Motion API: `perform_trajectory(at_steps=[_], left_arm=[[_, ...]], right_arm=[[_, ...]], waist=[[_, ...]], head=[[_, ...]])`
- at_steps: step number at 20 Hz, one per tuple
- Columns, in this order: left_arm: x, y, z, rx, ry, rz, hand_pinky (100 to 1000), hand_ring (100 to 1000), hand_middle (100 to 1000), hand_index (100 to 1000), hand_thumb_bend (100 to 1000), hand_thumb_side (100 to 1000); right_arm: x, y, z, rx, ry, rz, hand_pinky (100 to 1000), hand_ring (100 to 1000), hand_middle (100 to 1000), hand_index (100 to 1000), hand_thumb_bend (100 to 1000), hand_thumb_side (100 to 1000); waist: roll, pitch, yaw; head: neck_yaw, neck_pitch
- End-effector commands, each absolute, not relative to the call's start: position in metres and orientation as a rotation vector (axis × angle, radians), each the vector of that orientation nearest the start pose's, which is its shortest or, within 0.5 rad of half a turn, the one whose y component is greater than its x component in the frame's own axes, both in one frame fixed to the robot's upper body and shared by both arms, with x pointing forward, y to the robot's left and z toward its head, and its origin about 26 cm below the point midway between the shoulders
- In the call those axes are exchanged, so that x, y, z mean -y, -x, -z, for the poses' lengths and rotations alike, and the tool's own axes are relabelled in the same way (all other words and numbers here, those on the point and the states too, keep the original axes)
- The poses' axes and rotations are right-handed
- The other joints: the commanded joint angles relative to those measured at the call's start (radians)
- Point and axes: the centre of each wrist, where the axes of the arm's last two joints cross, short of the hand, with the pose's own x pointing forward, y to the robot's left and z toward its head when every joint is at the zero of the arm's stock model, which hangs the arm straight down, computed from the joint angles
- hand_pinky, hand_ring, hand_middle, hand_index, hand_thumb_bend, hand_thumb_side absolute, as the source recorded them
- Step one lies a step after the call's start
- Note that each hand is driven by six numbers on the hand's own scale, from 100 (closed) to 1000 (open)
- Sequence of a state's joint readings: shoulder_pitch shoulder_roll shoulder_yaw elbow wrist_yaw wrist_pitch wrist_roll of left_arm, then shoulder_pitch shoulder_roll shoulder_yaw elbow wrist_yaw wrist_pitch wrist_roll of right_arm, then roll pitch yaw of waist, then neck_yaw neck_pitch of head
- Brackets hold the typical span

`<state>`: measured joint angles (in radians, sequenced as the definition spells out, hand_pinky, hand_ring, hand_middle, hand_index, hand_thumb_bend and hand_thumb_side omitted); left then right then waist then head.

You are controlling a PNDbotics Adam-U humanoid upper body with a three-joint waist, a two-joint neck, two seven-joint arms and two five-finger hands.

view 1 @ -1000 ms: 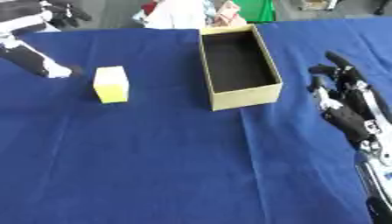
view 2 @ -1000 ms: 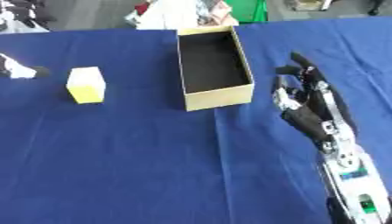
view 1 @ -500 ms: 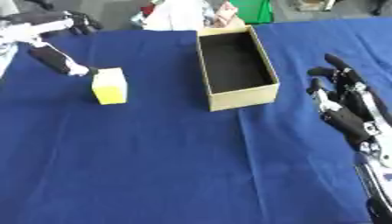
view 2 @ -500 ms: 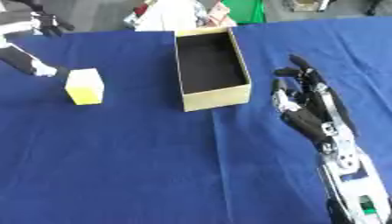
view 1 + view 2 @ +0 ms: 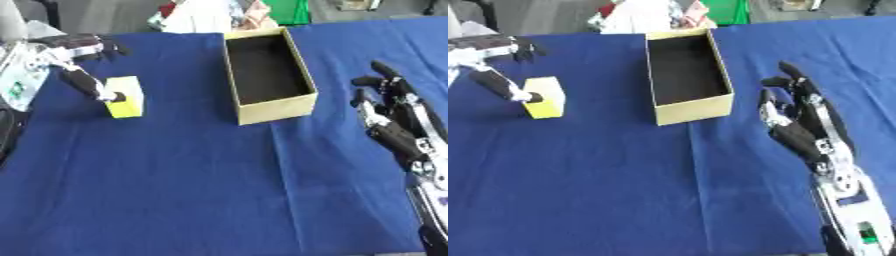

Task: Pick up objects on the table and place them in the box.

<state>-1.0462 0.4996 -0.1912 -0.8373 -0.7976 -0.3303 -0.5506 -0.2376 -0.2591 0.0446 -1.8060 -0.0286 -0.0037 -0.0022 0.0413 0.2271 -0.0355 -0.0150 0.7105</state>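
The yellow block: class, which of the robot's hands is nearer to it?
Left. The left hand reaches the yellow block from its left, a finger at its top edge. The right hand rests open far right, beyond the box.

Yellow block (image 5: 124, 103) left of open tan box (image 5: 267, 75)

Block (image 5: 125, 103) left of box (image 5: 267, 73), on table (image 5: 219, 190)

Blue-clothed table (image 5: 192, 190) carries a yellow block (image 5: 125, 103) at the left hand's (image 5: 83, 80) fingertip, and an open box (image 5: 265, 75) between both hands.
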Motion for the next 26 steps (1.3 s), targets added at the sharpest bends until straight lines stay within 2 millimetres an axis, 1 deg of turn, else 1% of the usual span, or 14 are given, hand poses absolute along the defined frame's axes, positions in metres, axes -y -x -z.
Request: perform_trajectory(at_steps=[1, 2, 10, 15, 17, 18, 19, 20, 21, 22, 24, 26], left_arm=[[-0.293, -0.491, -0.244, 1.375, -0.778, 1.669, 806, 837, 880, 946, 523, 328], [-0.294, -0.491, -0.241, 1.362, -0.773, 1.673, 801, 829, 859, 945, 520, 330], [-0.294, -0.493, -0.224, 1.296, -0.753, 1.707, 799, 809, 822, 940, 510, 329], [-0.295, -0.493, -0.218, 1.272, -0.762, 1.711, 794, 794, 776, 926, 468, 308], [-0.295, -0.493, -0.217, 1.264, -0.77, 1.712, 793, 777, 721, 905, 436, 304], [-0.295, -0.493, -0.217, 1.263, -0.776, 1.711, 788, 767, 654, 872, 402, 297], [-0.296, -0.493, -0.218, 1.266, -0.786, 1.708, 786, 760, 619, 851, 385, 295], [-0.296, -0.493, -0.219, 1.27, -0.797, 1.703, 779, 741, 543, 792, 349, 289], [-0.296, -0.493, -0.219, 1.275, -0.807, 1.698, 778, 736, 519, 771, 342, 288], [-0.296, -0.492, -0.221, 1.279, -0.816, 1.696, 774, 719, 477, 733, 326, 283], [-0.296, -0.492, -0.225, 1.296, -0.834, 1.692, 771, 699, 437, 700, 309, 279], [-0.295, -0.491, -0.233, 1.321, -0.85, 1.687, 770, 696, 434, 698, 301, 276]], right_arm=[[0.256, -0.318, -0.135, 2.045, 0.083, -0.32, 762, 1000, 735, 971, 100, 301], [0.256, -0.318, -0.136, 2.045, 0.082, -0.32, 762, 1000, 735, 971, 100, 302], [0.256, -0.318, -0.135, 2.045, 0.081, -0.316, 762, 1000, 735, 971, 100, 306], [0.256, -0.318, -0.135, 2.045, 0.082, -0.313, 762, 1000, 735, 971, 100, 308], [0.256, -0.318, -0.135, 2.044, 0.082, -0.312, 762, 1000, 735, 971, 100, 309], [0.256, -0.318, -0.135, 2.044, 0.083, -0.312, 761, 1000, 734, 971, 100, 309], [0.256, -0.318, -0.135, 2.044, 0.083, -0.312, 761, 1000, 734, 971, 100, 309], [0.256, -0.318, -0.135, 2.044, 0.083, -0.311, 761, 1000, 734, 971, 100, 309], [0.256, -0.318, -0.135, 2.044, 0.083, -0.311, 761, 1000, 734, 971, 100, 309], [0.256, -0.318, -0.135, 2.044, 0.083, -0.311, 761, 1000, 734, 971, 100, 310], [0.256, -0.318, -0.135, 2.043, 0.083, -0.31, 761, 1000, 734, 971, 100, 310], [0.256, -0.318, -0.135, 2.042, 0.084, -0.31, 761, 1000, 734, 971, 100, 308]], waist=[[-0.001, -0.022, 0.0], [-0.001, -0.021, -0.001], [-0.003, -0.017, -0.004], [-0.004, -0.015, -0.006], [-0.004, -0.014, -0.006], [-0.004, -0.014, -0.006], [-0.004, -0.014, -0.006], [-0.004, -0.014, -0.005], [-0.004, -0.014, -0.005], [-0.004, -0.014, -0.005], [-0.005, -0.015, -0.005], [-0.005, -0.015, -0.004]], head=[[0.002, 0.003], [0.003, 0.002], [0.005, 0.0], [0.005, 0.001], [0.005, 0.001], [0.005, 0.001], [0.005, 0.001], [0.005, 0.001], [0.005, 0.001], [0.004, 0.001], [0.004, 0.0], [0.003, 0.0]])
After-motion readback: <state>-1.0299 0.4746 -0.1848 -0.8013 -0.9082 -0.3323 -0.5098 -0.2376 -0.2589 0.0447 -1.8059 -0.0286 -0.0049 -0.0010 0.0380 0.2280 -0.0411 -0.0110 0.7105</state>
